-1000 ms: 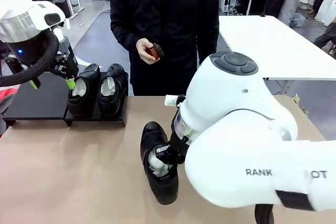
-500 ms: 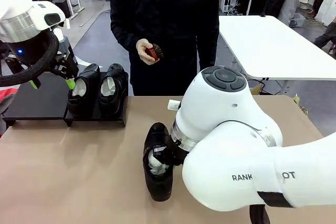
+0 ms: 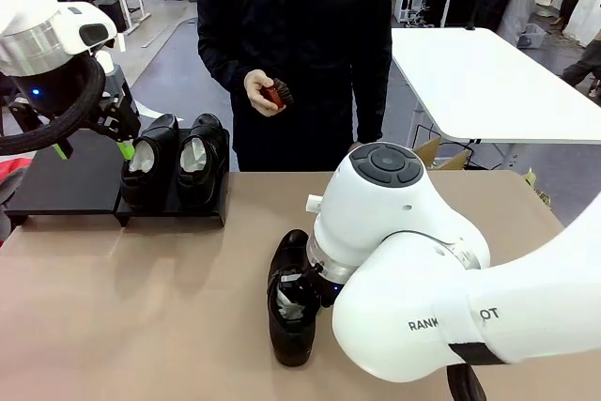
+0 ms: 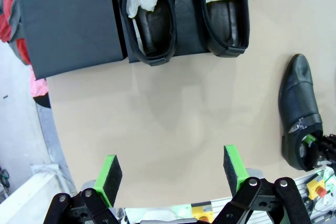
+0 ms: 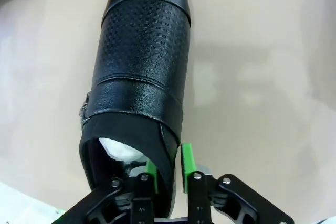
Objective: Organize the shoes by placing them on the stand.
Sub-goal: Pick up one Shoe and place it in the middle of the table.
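1. Three shoes to call: two parked on the stand (image 3: pixel 66 180), one out on the worktop (image 3: pixel 141 307).
2. On the stand's right-hand section, outer shoe (image 3: pixel 148 164) and inner shoe (image 3: pixel 202 159) just beside each other. Long axes parallel, heels toward the robot, toes toward the person, white paper showing in both.
3. Out in the middle of the worktop, well apart from the stand: third shoe (image 3: pixel 291 312), flat on its sole. Long axis running near-to-far, much like the pair, toe pointing away from the robot, heel nearest.
4. Right pincer (image 5: pixel 169 167) down at that heel end: one green pad inside the opening beside the paper, the other outside, the leather side wall between them. Loosening, not clamped.
5. Left pincer (image 4: pixel 172 174) spread wide, gripping nothing, hanging high over the bare worktop on the robot's side of the stand, both green pads well clear of the shoes.
6. Across the worktop, a person's hand (image 3: pixel 258 89) closed round a small red-brown brush (image 3: pixel 277 93).
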You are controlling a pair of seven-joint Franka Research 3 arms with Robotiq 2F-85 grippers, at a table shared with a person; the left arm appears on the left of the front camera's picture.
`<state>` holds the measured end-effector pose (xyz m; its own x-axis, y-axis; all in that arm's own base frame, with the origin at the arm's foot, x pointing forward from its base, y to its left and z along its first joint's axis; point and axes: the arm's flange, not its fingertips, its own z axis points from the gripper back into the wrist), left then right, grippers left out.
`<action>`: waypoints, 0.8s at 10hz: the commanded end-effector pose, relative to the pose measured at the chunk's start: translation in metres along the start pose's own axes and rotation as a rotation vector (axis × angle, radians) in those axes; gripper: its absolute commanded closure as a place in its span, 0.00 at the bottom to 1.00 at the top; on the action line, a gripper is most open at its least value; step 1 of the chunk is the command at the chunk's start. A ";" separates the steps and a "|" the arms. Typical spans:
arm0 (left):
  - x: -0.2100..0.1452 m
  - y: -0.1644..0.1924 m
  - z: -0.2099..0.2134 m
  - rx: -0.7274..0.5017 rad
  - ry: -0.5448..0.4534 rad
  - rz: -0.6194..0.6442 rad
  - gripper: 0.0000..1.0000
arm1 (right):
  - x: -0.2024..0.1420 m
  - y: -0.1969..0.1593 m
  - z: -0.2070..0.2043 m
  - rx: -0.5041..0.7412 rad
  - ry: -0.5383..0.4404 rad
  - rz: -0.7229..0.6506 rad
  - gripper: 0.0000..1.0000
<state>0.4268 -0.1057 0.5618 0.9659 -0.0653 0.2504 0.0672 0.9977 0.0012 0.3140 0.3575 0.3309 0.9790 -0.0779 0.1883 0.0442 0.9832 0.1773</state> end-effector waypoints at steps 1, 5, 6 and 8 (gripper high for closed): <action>-0.002 0.002 0.001 -0.003 0.002 0.002 0.00 | 0.002 0.006 -0.006 -0.002 -0.031 0.005 0.44; -0.002 0.002 0.001 -0.003 0.002 0.002 0.00 | 0.001 -0.005 0.021 -0.033 0.046 0.106 0.00; -0.002 0.002 0.001 -0.003 0.002 0.002 0.00 | -0.003 -0.003 0.025 -0.069 0.033 0.137 0.00; -0.002 0.002 0.001 -0.003 0.002 0.002 0.00 | -0.004 -0.002 0.009 -0.044 0.033 0.100 0.00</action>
<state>0.4268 -0.1057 0.5619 0.9659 -0.0654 0.2505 0.0672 0.9977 0.0012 0.3039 0.3513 0.3451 0.9851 0.0490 0.1650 -0.0635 0.9945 0.0838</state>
